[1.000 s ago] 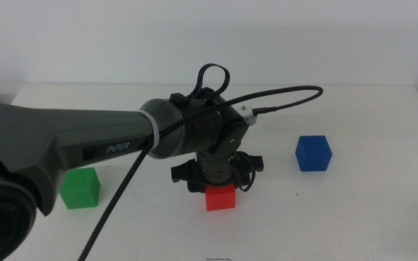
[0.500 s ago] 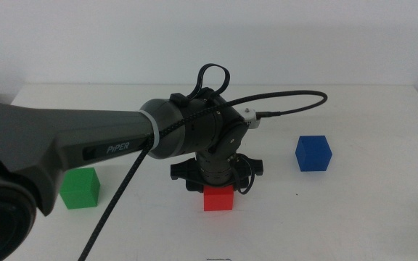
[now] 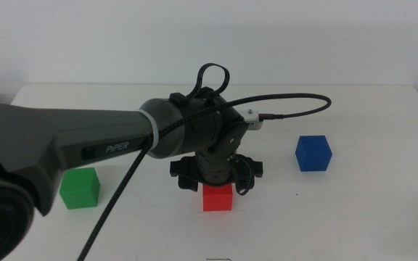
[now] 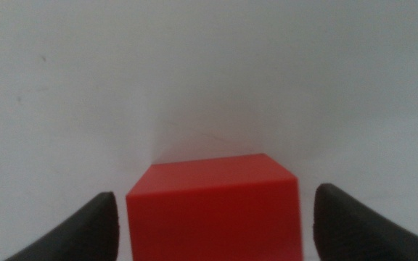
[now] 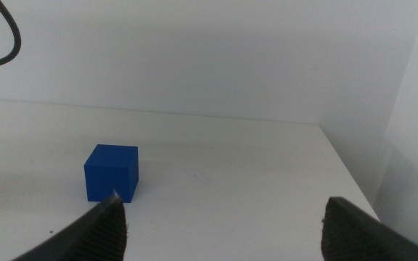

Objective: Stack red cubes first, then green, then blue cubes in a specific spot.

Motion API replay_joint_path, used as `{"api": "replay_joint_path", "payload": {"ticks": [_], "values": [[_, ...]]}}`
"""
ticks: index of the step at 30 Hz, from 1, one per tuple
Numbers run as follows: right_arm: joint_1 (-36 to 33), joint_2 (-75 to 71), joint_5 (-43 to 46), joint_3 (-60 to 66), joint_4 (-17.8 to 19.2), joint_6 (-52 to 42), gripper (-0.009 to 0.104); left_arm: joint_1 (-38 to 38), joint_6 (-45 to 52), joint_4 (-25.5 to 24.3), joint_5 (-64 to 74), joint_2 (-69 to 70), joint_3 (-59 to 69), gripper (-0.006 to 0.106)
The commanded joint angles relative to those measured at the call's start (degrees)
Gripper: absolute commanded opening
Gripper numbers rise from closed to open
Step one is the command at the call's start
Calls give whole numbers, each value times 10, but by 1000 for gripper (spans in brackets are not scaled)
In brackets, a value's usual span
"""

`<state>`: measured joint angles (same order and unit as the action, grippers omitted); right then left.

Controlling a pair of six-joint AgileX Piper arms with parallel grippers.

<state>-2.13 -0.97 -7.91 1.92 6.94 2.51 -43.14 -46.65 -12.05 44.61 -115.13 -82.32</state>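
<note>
The red cube (image 3: 218, 199) rests on the white table near the front centre. My left gripper (image 3: 218, 187) points straight down over it. In the left wrist view the red cube (image 4: 212, 214) sits between the jaws of the left gripper (image 4: 212, 225), which are open, with a thin gap showing on each side. The green cube (image 3: 79, 187) stands at the front left, just beside the left arm. Over on the right stands the blue cube (image 3: 313, 153), which the right wrist view also shows as the blue cube (image 5: 112, 172). My right gripper (image 5: 223, 217) is open and holds nothing; it is outside the middle view.
The left arm's black cable (image 3: 289, 98) loops above the table's middle. The table's far edge meets a white wall (image 3: 303, 36), and its right edge (image 5: 347, 170) lies well beyond the blue cube.
The red cube and the left gripper have barely moved. The jaw carriers have spread a little wider. The green and blue cubes have not moved.
</note>
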Motion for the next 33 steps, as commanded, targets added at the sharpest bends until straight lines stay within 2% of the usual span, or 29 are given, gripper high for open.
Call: {"api": "replay_joint_path", "payload": {"ticks": [1,4,8,12,18,21,25,28,33], "values": [[1,-9,42,-13,7,-7,90,-1,14,-1,-11,50,-14,94],[1,-9,42,-13,7,-7,90,0,42,6,3,99,-14,94],[1,-9,42,-13,7,-7,90,24,54,-23,50,185,-14,94],[1,-9,42,-13,7,-7,90,79,109,-40,142,242,-14,94],[1,-9,42,-13,7,-7,90,191,215,-35,278,283,-7,94],[1,-9,42,-13,7,-7,90,254,269,-6,281,296,19,94],[1,-9,42,-13,7,-7,90,338,346,82,247,299,63,94],[1,-9,42,-13,7,-7,90,370,382,135,200,298,101,94],[1,-9,42,-13,7,-7,90,377,380,147,129,277,144,94]]}}
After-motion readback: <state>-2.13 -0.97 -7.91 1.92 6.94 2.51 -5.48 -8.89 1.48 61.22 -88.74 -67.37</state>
